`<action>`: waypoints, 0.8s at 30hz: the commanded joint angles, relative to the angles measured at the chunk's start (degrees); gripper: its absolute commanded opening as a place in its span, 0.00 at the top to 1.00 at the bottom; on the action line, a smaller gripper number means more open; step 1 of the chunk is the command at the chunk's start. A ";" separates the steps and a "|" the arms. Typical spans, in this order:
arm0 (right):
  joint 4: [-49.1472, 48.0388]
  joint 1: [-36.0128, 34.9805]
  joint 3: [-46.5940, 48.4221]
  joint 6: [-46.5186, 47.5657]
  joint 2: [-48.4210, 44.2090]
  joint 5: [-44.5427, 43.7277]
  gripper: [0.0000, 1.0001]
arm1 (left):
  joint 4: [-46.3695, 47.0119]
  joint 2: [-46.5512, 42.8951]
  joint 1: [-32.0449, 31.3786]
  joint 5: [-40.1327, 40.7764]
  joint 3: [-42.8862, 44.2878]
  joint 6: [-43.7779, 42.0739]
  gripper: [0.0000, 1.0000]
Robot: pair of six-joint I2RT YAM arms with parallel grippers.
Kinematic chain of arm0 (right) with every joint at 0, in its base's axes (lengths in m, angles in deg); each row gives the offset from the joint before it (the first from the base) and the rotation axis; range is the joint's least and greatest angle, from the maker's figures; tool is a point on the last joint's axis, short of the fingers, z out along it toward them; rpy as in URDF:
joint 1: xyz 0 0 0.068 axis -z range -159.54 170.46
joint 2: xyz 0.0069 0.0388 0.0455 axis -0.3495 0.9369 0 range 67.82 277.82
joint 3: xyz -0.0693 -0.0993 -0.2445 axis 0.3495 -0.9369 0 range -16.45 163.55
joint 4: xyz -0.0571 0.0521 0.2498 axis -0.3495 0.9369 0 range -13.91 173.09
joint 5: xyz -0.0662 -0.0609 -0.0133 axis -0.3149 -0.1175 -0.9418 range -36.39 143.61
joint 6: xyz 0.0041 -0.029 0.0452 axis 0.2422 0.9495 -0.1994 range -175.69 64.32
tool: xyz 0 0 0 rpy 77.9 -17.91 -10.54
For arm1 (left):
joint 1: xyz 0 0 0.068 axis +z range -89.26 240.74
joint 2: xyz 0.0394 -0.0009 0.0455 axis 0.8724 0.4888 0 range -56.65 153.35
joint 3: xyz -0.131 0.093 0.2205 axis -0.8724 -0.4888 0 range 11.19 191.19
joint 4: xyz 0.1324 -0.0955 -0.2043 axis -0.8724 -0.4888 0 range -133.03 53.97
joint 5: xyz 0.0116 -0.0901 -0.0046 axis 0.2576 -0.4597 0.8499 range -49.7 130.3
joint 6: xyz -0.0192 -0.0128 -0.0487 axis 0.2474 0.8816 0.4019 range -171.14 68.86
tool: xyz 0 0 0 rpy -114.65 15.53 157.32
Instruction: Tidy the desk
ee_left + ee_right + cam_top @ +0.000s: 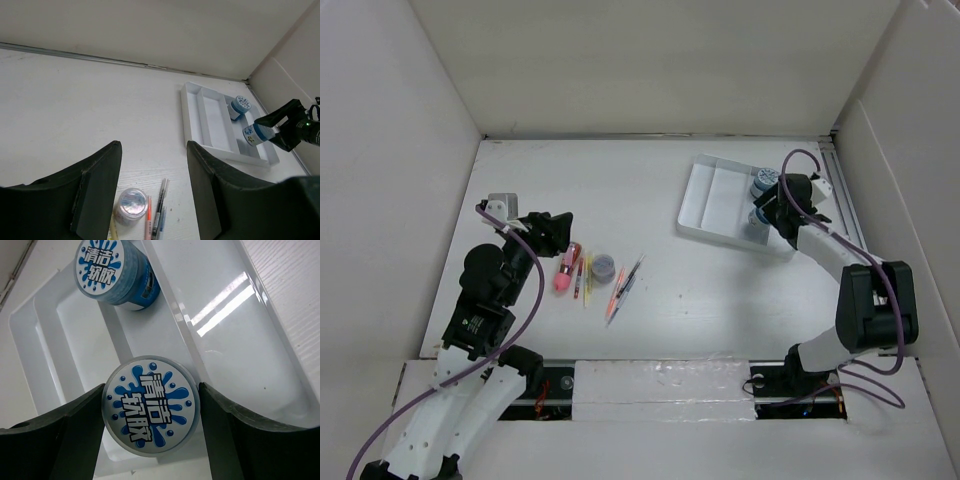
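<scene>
Desk (620,190), a rigid, matte white tabletop with tall white walls, fills the top view beneath both arms. It is fixed and offers no hold, so handling concerns the small goods lying on it. Right gripper (151,386) is clamped across a blue-labelled jar (254,134), one finger on each side of the round body, carrying it tilted just above the near end of the right compartment of the white tray (712,195) at far right. By its look the jar is light, hard and smooth-sided, best gripped across its diameter, and it may slip under a weak pinch. A second jar (763,181) sits in the far end of the same compartment; the two other compartments show nothing inside. Left gripper (154,150) hangs half open and empty above loose pens (625,284), a pink marker (564,272) and a clear-lidded pot (603,266), all small and probably light.
</scene>
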 commanded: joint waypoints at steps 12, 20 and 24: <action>0.49 -4.88 5.67 2.92 0.17 -1.96 0.12 | 2.30 -0.44 -0.06 -1.34 0.49 -0.37 0.44; -13.13 -23.79 0.83 11.54 -7.84 -13.40 0.31 | 2.39 -0.18 -0.06 -1.78 0.58 -0.46 0.35; -15.86 -32.39 2.67 13.29 -3.99 -3.52 0.91 | 2.39 0.61 -0.06 -1.95 0.85 -0.46 0.35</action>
